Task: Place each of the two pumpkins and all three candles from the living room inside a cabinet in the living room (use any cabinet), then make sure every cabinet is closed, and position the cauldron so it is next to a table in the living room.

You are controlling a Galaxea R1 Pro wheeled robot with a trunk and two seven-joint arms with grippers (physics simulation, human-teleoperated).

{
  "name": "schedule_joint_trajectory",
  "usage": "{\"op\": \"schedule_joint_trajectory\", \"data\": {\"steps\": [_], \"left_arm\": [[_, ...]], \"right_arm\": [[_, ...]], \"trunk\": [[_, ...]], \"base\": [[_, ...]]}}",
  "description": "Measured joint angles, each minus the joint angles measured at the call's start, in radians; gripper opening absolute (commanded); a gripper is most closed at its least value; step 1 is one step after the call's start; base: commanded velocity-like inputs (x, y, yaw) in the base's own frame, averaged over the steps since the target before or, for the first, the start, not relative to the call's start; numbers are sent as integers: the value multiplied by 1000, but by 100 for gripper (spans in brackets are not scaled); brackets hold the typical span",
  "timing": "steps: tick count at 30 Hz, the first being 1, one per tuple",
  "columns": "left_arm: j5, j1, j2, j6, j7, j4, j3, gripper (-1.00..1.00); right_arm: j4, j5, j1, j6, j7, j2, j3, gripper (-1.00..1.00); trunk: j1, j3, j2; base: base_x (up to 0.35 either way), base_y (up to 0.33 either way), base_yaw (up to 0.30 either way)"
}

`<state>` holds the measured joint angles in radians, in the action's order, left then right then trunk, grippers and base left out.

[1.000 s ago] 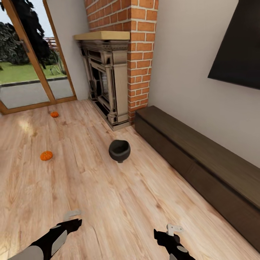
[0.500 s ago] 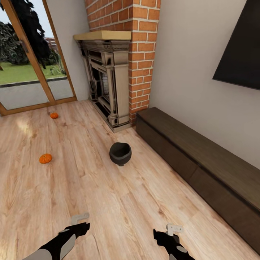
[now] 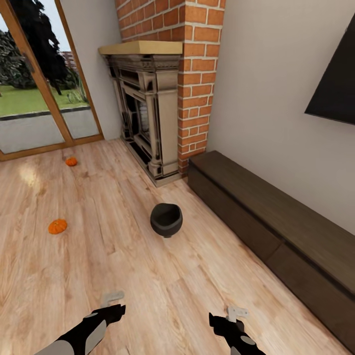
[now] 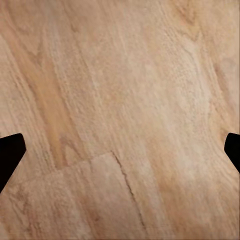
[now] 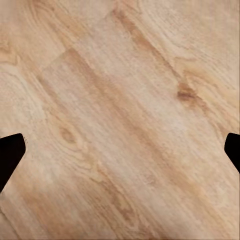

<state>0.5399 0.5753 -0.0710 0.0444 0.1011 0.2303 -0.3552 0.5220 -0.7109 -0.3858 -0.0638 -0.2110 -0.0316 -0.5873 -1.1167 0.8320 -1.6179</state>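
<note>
approach phase: cauldron (image 3: 166,219) stands on floor left of cabinet (image 3: 276,222); two pumpkins (image 3: 57,226) (image 3: 71,161) lie beyond it, well apart. my left gripper (image 4: 120,150) and right gripper (image 5: 120,150) hang spread, empty. i should close in squarely before reaching.

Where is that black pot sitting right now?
In the head view, the black pot stands upright on the wooden floor near the middle, between the fireplace behind it and the long dark cabinet to its right.
</note>
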Motion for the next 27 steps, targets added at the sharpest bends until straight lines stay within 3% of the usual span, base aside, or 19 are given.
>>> {"op": "schedule_joint_trajectory", "data": {"steps": [9, 21, 27], "left_arm": [[0, 0, -2, 0, 0, 0, 0, 100], [0, 0, -1, 0, 0, 0, -1, 100], [0, 0, 0, 0, 0, 0, -1, 100]], "right_arm": [[0, -15, 0, -9, 5, 1, 3, 100], [0, -15, 0, -2, 7, 2, 1, 100], [1, -15, 0, -9, 10, 3, -1, 100]], "trunk": [[0, 0, 0], [0, 0, 0], [0, 0, 0]], "base": [[279, 232, -26], [270, 238, -255], [269, 238, -74]]}}
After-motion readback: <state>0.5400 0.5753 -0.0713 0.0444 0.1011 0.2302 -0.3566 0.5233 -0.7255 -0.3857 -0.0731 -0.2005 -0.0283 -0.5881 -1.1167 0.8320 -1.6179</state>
